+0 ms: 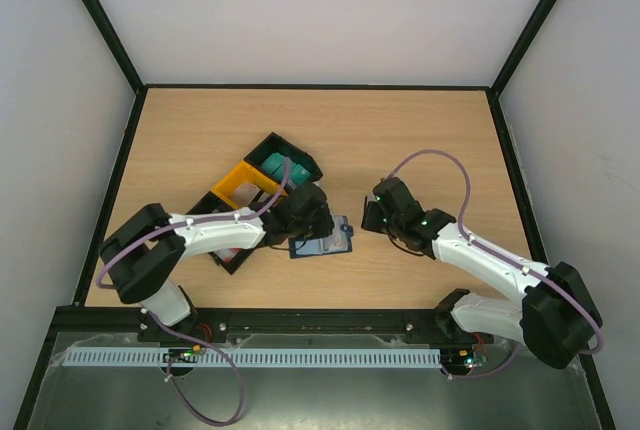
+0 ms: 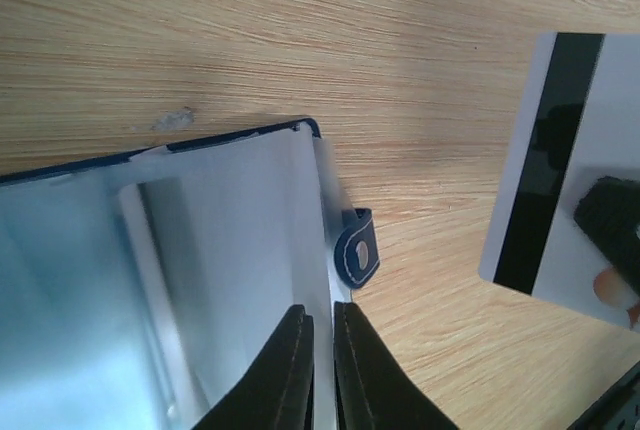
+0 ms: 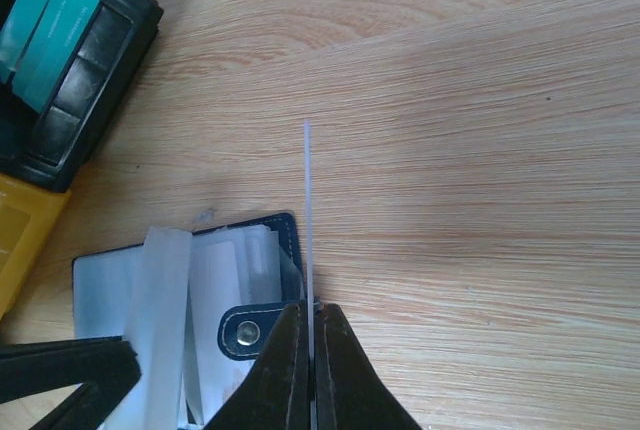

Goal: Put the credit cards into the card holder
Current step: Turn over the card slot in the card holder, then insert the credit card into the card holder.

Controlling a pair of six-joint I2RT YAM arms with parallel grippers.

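The navy card holder (image 1: 325,242) lies open on the table, its snap tab (image 2: 356,255) pointing right. My left gripper (image 2: 322,312) hovers over it, slightly open at the thin edge of one clear pocket sleeve (image 2: 250,250). Just right of the holder, my right gripper (image 3: 311,308) is shut on a white credit card (image 3: 307,210), held upright and seen edge-on. In the left wrist view that card (image 2: 560,170) shows its black stripe. More teal credit cards (image 1: 280,166) sit in the tray.
A black-and-yellow three-compartment tray (image 1: 245,188) lies behind and left of the holder, under my left arm. Its black end with teal cards (image 3: 50,35) shows in the right wrist view. Black frame rails border the table.
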